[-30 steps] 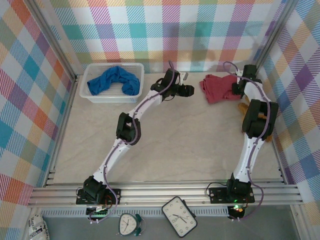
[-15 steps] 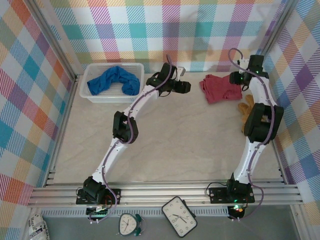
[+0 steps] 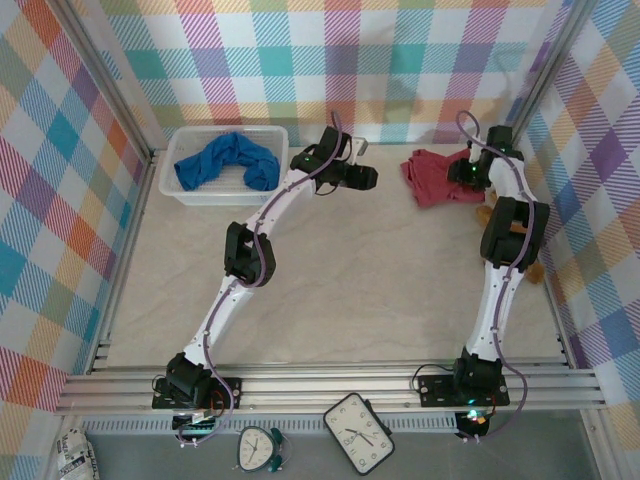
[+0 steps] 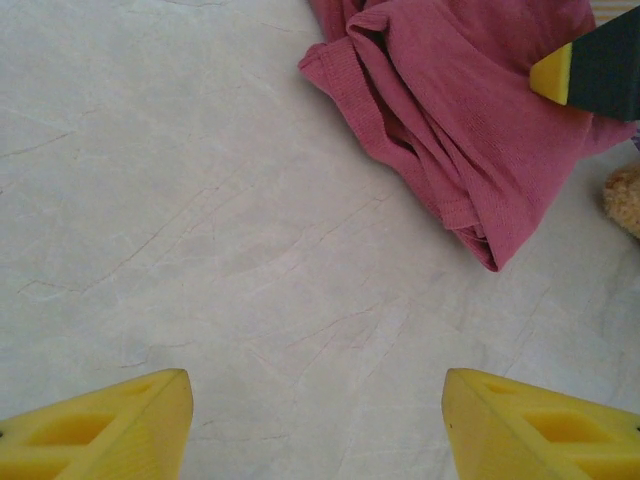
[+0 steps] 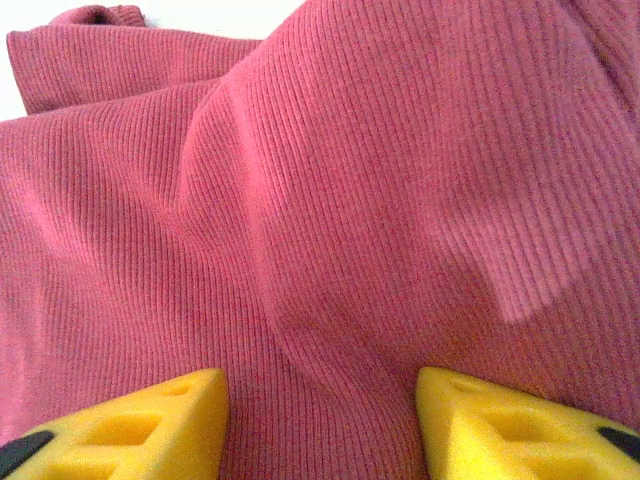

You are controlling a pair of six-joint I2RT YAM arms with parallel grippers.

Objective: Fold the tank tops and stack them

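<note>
A crumpled dark red tank top (image 3: pixel 432 176) lies at the back right of the table; in the left wrist view the same red tank top (image 4: pixel 470 110) is at the upper right. A blue tank top (image 3: pixel 228 162) lies bunched in the white basket (image 3: pixel 172 190). My right gripper (image 3: pixel 463 172) is down on the red heap's right side. Its jaws are open, with ribbed red cloth (image 5: pixel 330 200) bulging between the yellow fingers (image 5: pixel 150 420). My left gripper (image 3: pixel 366 178) hovers open over bare table left of the heap, and nothing lies between the left gripper's (image 4: pixel 315 405) jaws.
A brown teddy bear (image 3: pixel 489 212) lies by the right wall, partly behind my right arm, and its fur (image 4: pixel 625 195) touches the red heap's edge. Checked walls close the back and both sides. Pale tabletop (image 3: pixel 360 290) stretches open toward the front.
My right wrist rose, then came back down onto the red heap, and its jaws spread wider. My left gripper edged slightly to the left.
</note>
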